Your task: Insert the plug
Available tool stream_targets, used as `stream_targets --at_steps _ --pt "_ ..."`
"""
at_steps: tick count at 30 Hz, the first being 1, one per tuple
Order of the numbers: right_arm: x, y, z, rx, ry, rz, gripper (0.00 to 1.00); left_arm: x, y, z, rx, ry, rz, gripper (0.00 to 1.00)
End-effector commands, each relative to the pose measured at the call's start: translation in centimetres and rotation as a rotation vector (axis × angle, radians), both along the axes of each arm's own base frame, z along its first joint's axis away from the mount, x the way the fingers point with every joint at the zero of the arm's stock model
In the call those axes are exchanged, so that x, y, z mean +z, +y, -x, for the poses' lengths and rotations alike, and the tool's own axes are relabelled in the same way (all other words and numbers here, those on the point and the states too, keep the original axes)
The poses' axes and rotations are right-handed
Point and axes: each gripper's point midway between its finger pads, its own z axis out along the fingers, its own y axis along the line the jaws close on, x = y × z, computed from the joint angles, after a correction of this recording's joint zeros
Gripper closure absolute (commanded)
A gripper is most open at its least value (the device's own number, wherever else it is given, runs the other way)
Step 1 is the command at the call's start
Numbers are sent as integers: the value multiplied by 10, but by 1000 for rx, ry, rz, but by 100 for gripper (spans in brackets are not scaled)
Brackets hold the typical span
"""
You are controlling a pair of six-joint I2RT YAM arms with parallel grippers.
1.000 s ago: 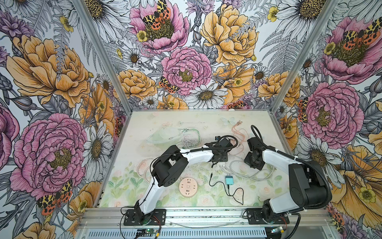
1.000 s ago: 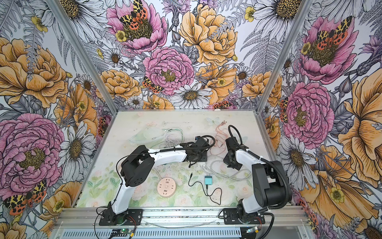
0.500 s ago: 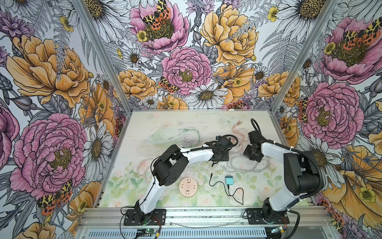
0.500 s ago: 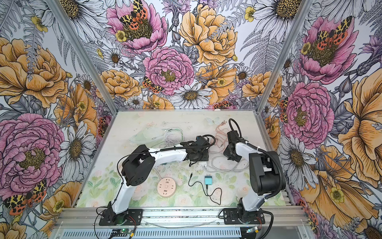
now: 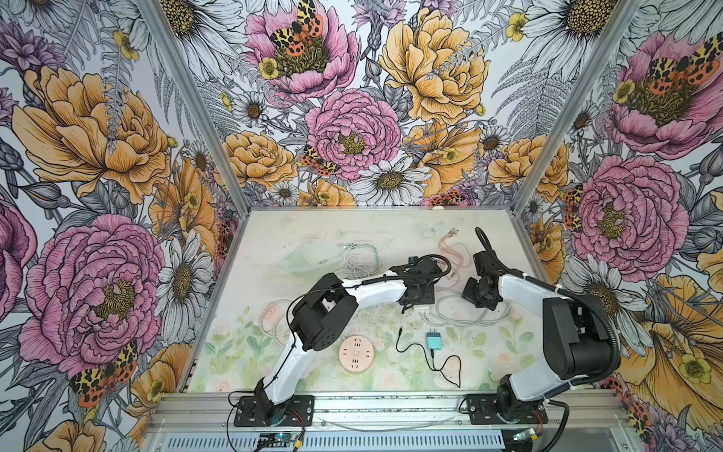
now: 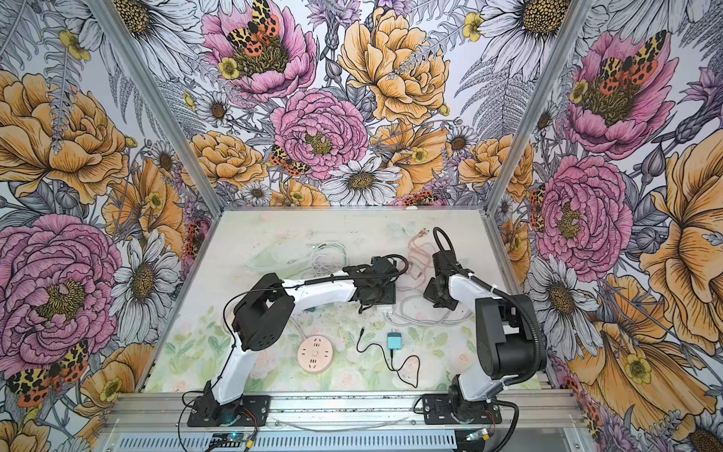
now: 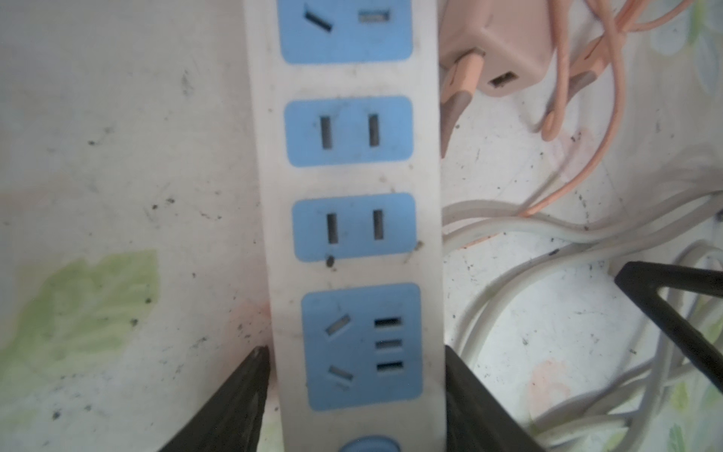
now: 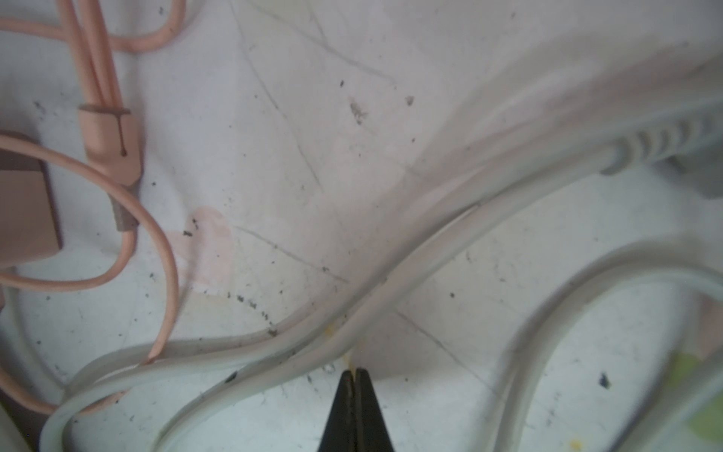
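A white power strip with blue sockets lies on the table. My left gripper stands open astride its near end, one finger a sliver off the strip's side and the other against the opposite side. In both top views that gripper covers most of the strip. A pink charger plug with its pink cable lies beside the strip's far end, out of any socket. My right gripper is shut and empty, just above coiled white cable; a top view shows the right gripper right of the strip.
A teal charger with a thin black cable and a round pink socket disc lie near the front. White cable loops spread between the two grippers. A thin white cable bundle sits at the back left.
The left jaws have widened around the power strip. The right arm has lifted its elbow and shifted its shut gripper slightly backward over the white cable.
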Motion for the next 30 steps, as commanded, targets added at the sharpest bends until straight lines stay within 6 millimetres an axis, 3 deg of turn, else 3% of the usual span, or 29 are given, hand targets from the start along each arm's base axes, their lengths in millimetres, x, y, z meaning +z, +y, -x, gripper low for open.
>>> stream_targets --at_steps 1,10,25,30 --pt "8 -1 -3 9 -33 1 100 -30 35 6 61 61 -127 34" --pt "7 -4 -4 15 -30 21 100 -22 43 11 84 54 -126 49" --pt "-10 -6 -4 26 8 44 100 -17 53 12 132 44 -130 52" --pt "-11 -8 -5 25 6 51 100 -29 58 16 123 79 -174 52"
